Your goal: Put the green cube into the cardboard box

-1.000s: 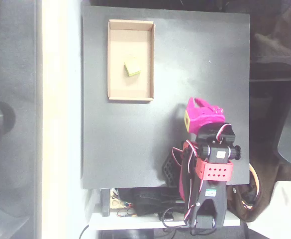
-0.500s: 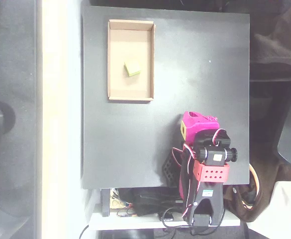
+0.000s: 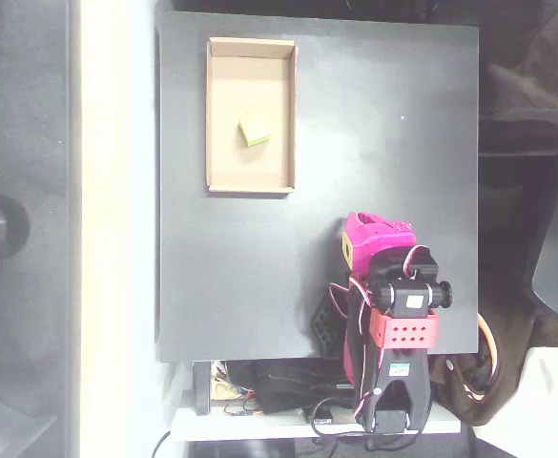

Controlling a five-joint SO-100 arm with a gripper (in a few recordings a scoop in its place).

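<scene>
Overhead view: the cube [image 3: 254,129] lies inside the box [image 3: 220,114], near its middle, on the flat bottom. The box sits at the upper left of the black table [image 3: 383,124]. The gripper [image 3: 369,234] is folded back over the arm's base, well apart from the box; whether its jaws are parted cannot be told.

We see a black desk [image 3: 259,277] from above; the cardboard box [image 3: 250,185] lies flat on it at the far left, the arm's base near right.
</scene>
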